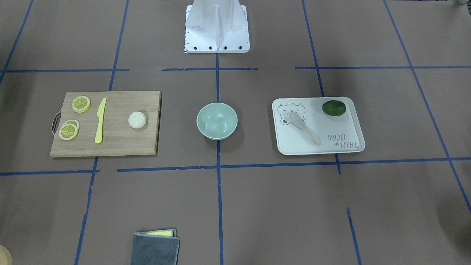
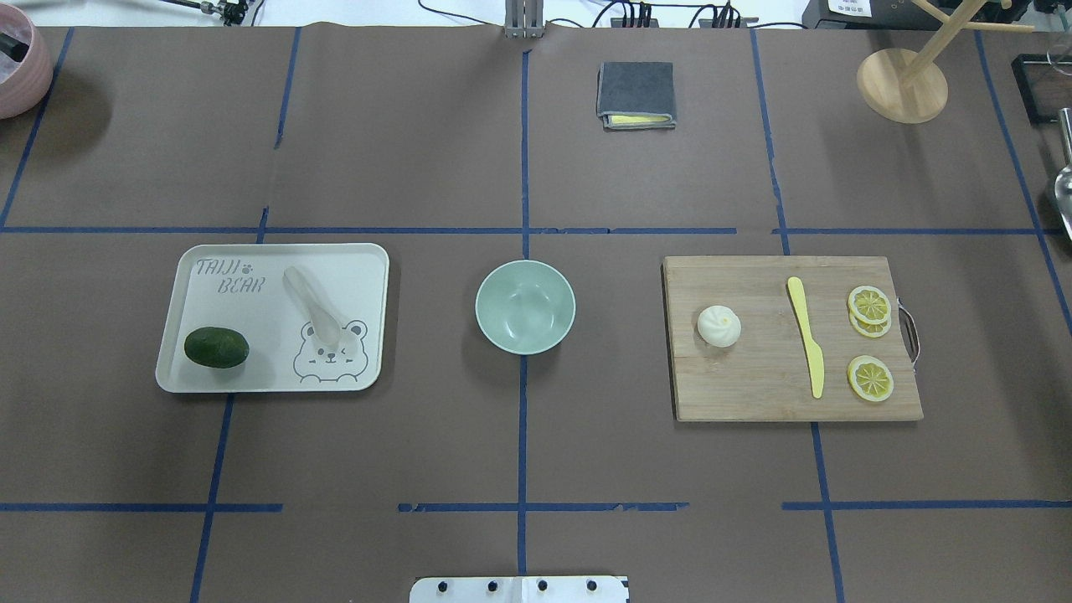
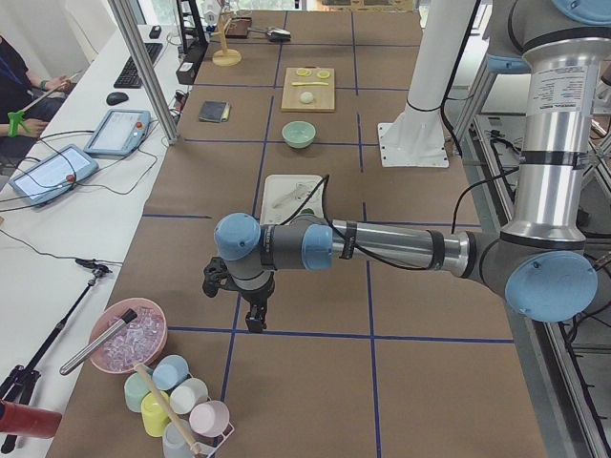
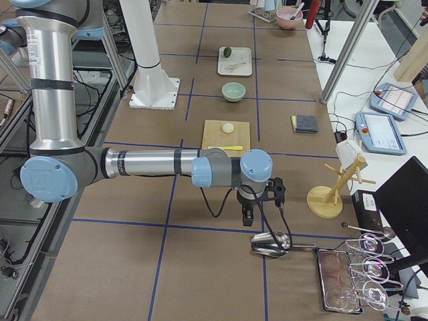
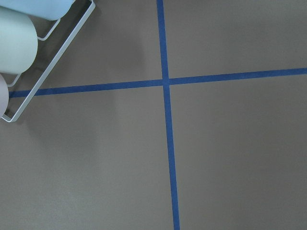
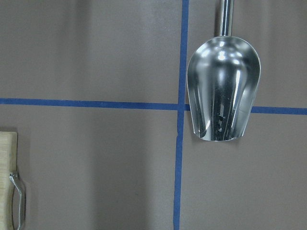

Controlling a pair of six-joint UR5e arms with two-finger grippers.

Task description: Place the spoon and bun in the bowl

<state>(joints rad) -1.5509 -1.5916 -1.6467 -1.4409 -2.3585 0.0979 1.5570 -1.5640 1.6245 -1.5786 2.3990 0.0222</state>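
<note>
The mint-green bowl (image 2: 525,306) stands empty at the table's middle. The pale spoon (image 2: 312,306) lies on a white bear tray (image 2: 373,255) on the robot's left. The white bun (image 2: 719,326) sits on a wooden cutting board (image 2: 754,394) on the robot's right. My left gripper (image 3: 256,320) hangs over bare table past the tray, far from the spoon. My right gripper (image 4: 249,215) hangs past the board, near a metal scoop. Both show only in the side views, and both grippers are open.
A dark avocado (image 2: 216,347) shares the tray. A yellow knife (image 2: 806,347) and lemon slices (image 2: 869,303) lie on the board. A grey cloth (image 2: 636,94) lies beyond the bowl. The metal scoop (image 6: 223,91), a wooden stand (image 2: 902,84), a cup rack (image 3: 177,405) and a pink bowl (image 3: 129,336) sit at the table's ends.
</note>
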